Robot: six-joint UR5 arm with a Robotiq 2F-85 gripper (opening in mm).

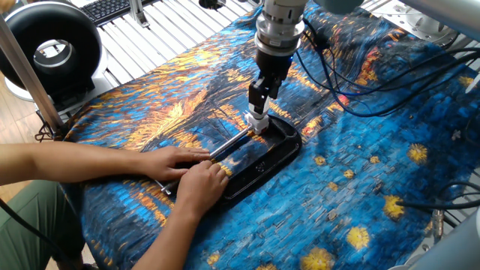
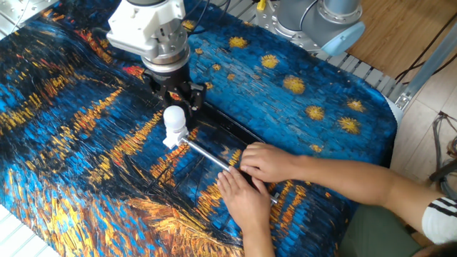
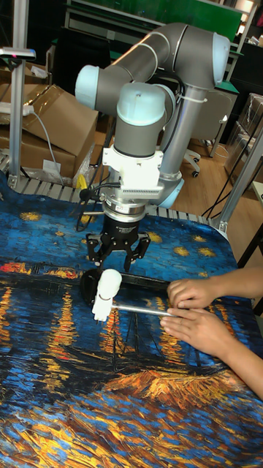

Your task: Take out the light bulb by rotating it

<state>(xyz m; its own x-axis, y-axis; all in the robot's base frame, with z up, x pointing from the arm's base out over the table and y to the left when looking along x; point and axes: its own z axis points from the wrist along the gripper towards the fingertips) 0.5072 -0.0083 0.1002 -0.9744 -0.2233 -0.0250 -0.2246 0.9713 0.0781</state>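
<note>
The light bulb (image 2: 174, 118) (image 3: 109, 282) stands white and slightly tilted in a short white socket (image 2: 172, 136) (image 1: 257, 123) at the end of a black C-clamp (image 1: 279, 144) lying on the blue cloth. My gripper (image 2: 178, 96) (image 3: 117, 254) (image 1: 259, 95) hangs open just above and behind the globe, its fingers spread to either side. In the one fixed view the gripper hides the bulb. A person's two hands (image 2: 268, 163) (image 1: 180, 160) press on the clamp's silver rod (image 2: 208, 154) and black frame.
The person's forearms (image 1: 67, 165) cross the near-left part of the cloth. Cables (image 1: 352, 71) trail behind the arm. A black round device (image 1: 49, 49) stands off the table's left corner. Cardboard boxes (image 3: 51, 117) sit behind.
</note>
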